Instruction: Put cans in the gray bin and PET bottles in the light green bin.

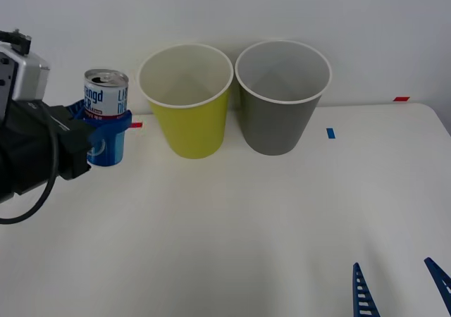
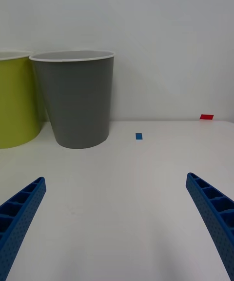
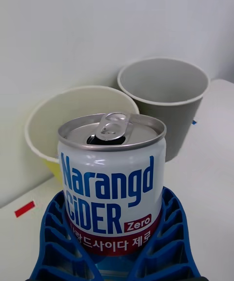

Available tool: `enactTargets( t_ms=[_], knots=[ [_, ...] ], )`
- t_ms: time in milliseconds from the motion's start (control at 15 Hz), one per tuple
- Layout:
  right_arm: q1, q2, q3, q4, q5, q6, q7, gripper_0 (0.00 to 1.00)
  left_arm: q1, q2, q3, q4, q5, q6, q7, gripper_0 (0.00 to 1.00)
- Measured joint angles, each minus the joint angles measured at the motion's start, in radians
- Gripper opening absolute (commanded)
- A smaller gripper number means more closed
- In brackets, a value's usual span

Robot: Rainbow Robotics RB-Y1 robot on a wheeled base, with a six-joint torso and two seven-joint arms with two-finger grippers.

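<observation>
Can [image 1: 106, 116] upright in my left claw [image 1: 106, 130], held above desk [image 1: 225, 218] just left of light green bin [image 1: 186, 102]; gray bin [image 1: 282, 98] beyond it. Fingers [image 3: 168, 232] wrap mid-body, over label's red band. Tab lifted, opening visible (likely empty, so light). I judge thin wall dents easily, shiny skin slippery; middle grip suits. Right claw [image 1: 400, 289] spread wide, idle near desk's front edge

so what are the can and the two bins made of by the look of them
The can, held upright in the left gripper, looks like metal: shiny silver top with a pull tab, glossy printed wall. The gray bin and the light green bin look like moulded plastic: smooth, matte, thin-walled with pale rims, though stiff coated paper can't be ruled out.
</observation>
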Motion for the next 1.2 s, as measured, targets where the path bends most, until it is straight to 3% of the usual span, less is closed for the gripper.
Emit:
enactTargets(
  t_ms=[467, 800, 1200],
  knots=[
    [0.0, 0.0, 0.0, 0.0, 0.0, 0.0, 0.0, 1.0, -0.135, -0.036, 0.053, 0.0, 0.065, -0.02, 0.015, 0.0],
    [0.0, 0.0, 0.0, 0.0, 0.0, 0.0, 0.0, 1.0, -0.149, -0.034, 0.107, 0.0, 0.209, -0.02, 0.022, 0.0],
    [0.0, 0.0, 0.0, 0.0, 0.0, 0.0, 0.0, 1.0, -0.189, -0.039, 0.111, 0.0, 0.217, -0.02, 0.022, 0.0]
  ],
)
